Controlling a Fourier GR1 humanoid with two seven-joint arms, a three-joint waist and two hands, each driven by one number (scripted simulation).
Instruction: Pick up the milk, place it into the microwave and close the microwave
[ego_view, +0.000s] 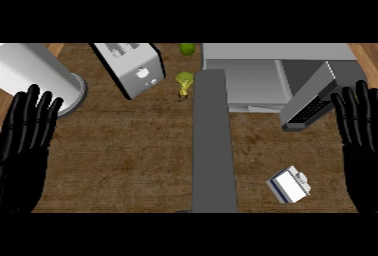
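From my remote station, the head view showed both hands resting with fingers straight and raised, holding nothing: the left hand (26, 145) at the view's left edge, the right hand (359, 140) at its right edge. The milk (290, 184), a small white carton with a dark blue stripe, lay on the brown wooden table (125, 160) toward the lower right, near the right hand but apart from it, just to its left and below its fingertips. The microwave (258, 75) stood at the top right, well above the milk, with its door (314, 102) swung open toward the viewer. The door, a long grey bar (214, 145), ran up the middle of the view, between the milk and the left hand. Farther back sat a toaster (133, 67), a white cylinder (37, 75), a piece of broccoli (184, 82) and a lime (187, 48).
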